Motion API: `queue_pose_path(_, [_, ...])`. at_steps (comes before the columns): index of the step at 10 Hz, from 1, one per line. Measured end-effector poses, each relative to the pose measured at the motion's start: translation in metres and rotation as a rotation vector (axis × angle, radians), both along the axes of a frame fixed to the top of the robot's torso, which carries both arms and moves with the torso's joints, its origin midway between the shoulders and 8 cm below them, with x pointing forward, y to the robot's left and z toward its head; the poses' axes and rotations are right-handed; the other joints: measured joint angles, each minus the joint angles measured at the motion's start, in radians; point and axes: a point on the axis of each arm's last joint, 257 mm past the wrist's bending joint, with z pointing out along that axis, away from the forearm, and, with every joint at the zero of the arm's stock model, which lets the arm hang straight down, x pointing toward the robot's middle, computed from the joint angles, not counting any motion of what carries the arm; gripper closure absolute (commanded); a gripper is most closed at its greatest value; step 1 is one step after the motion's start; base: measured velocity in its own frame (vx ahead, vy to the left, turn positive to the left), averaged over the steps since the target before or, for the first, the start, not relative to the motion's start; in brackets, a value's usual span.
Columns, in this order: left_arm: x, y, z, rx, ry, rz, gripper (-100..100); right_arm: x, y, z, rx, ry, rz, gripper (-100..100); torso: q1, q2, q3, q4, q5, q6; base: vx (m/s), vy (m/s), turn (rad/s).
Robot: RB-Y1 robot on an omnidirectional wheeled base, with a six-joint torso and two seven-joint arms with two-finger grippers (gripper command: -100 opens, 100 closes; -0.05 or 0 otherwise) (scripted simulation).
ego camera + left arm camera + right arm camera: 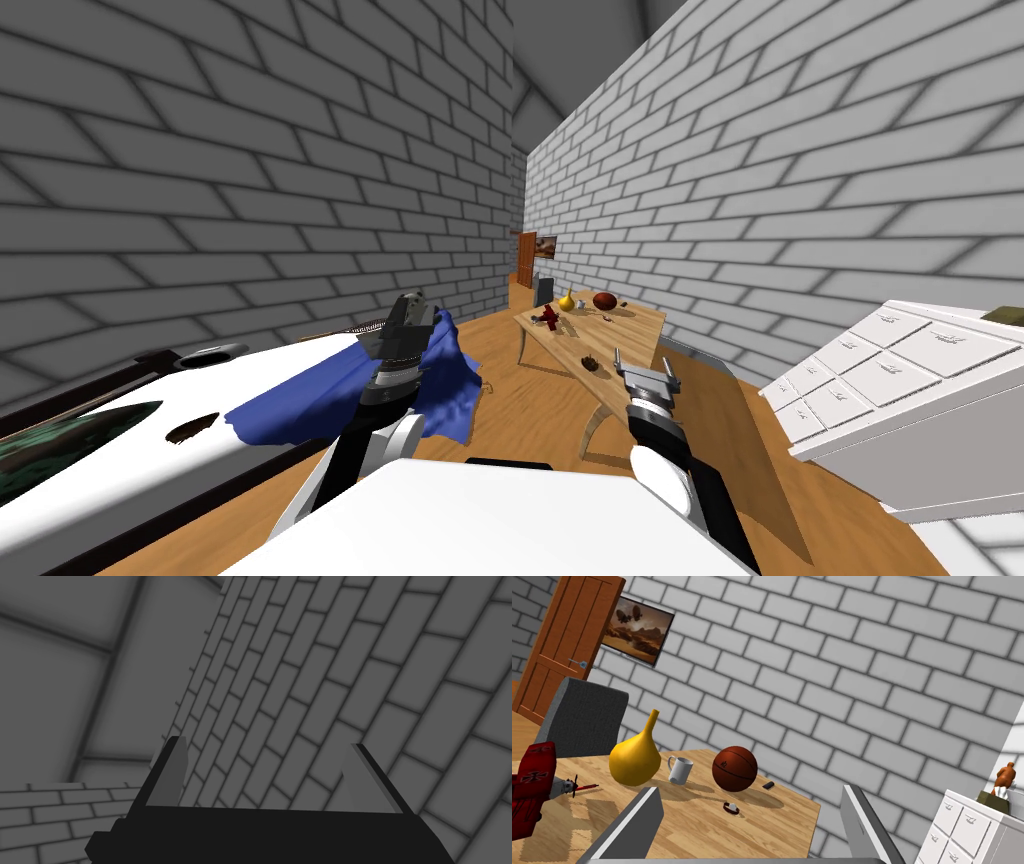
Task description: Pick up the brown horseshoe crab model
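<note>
Right gripper [647, 368] is hovering with its fingers spread wide, nothing between them. The small dark brown horseshoe crab model [590, 365] is sitting on the near end of the light wooden table [625, 335] - just to the gripper's left, not touching. Left gripper [267, 743] is also gaping, raised by the crumpled blue cloth [300, 410]

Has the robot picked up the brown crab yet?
Not yet. Done: the right hand is open and hovers by the near end of the wooden table. In hand: nothing, and the left hand is open too. Left: lower onto the small brown crab model lying near that table edge, close on it and lift.
</note>
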Motion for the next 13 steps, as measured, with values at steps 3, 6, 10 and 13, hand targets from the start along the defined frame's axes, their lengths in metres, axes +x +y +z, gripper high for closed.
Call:
queue_pose_path(3, [0.0, 0.0, 0.0, 0.0, 0.0, 0.0, 0, -0.001, -0.013, -0.017, 0.106, -0.013, -0.012, -100, -0.001, 0.0, 0.0, 0.0, 0.0, 0.0, -0.003, 0.002, 0.039])
queue_pose_path(6, [0.0, 0.0, 0.0, 0.0, 0.0, 0.0, 0, -0.003, -0.021, -0.03, 0.194, -0.023, -0.022, -100, -0.001, -0.001, 0.0, 0.0, 0.0, 0.0, 0.001, -0.003, 0.042])
queue_pose_path(10, [0.0, 0.0, 0.0, 0.0, 0.0, 0.0, 0, -0.006, -0.034, -0.054, 0.334, -0.044, -0.047, -100, -0.002, -0.001, -0.001, 0.0, 0.0, 0.0, 0.004, -0.007, 0.03])
queue_pose_path(13, [0.0, 0.0, 0.0, 0.0, 0.0, 0.0, 0, -0.01, -0.041, -0.07, 0.42, -0.052, -0.062, -100, -0.001, -0.001, 0.0, 0.0, 0.0, 0.0, 0.006, -0.011, 0.04])
